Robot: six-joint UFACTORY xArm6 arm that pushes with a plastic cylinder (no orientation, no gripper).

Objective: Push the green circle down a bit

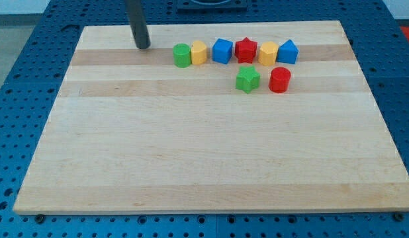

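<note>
Green circle (pixel 182 55) — my tip (pixel 143 45) apart, left.

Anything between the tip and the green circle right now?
No. In the camera view, only bare board separates my tip from the green circle, which sits to its right.

Wooden worktop (pixel 191 165) on a blue perforated base (pixel 19 79). My tip (pixel 143 46) rests near the view's top left, left of and apart from the green circle (pixel 182 55). A row runs rightward: green circle, yellow block (pixel 199 52), blue block (pixel 222 51), red star (pixel 245 49), yellow block (pixel 268 53), blue block (pixel 288 51). Below it lie a green star (pixel 247 79) and a red cylinder (pixel 279 79).
</note>
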